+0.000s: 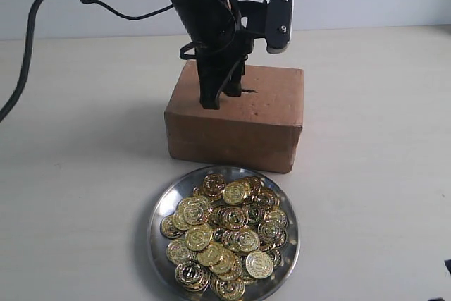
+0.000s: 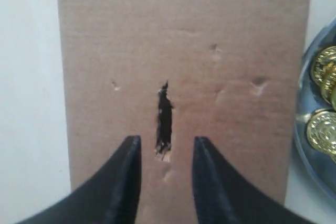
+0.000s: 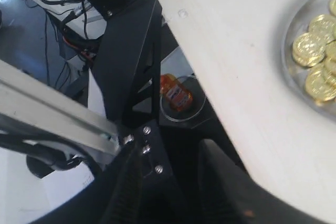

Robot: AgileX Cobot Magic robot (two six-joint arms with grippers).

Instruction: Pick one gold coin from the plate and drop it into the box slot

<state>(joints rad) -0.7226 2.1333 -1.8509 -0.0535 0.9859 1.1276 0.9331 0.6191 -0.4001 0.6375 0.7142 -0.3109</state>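
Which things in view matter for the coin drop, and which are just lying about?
For the job: plate, coins, box, slot, left gripper.

Lying about: orange item in a clear tub, below the table edge.

Exterior frontal, wrists look down, plate (image 1: 163, 204) shared

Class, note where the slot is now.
The slot is in the middle of the box's top face, directly under the open left hand; in the exterior view the plate lies nearer the camera.
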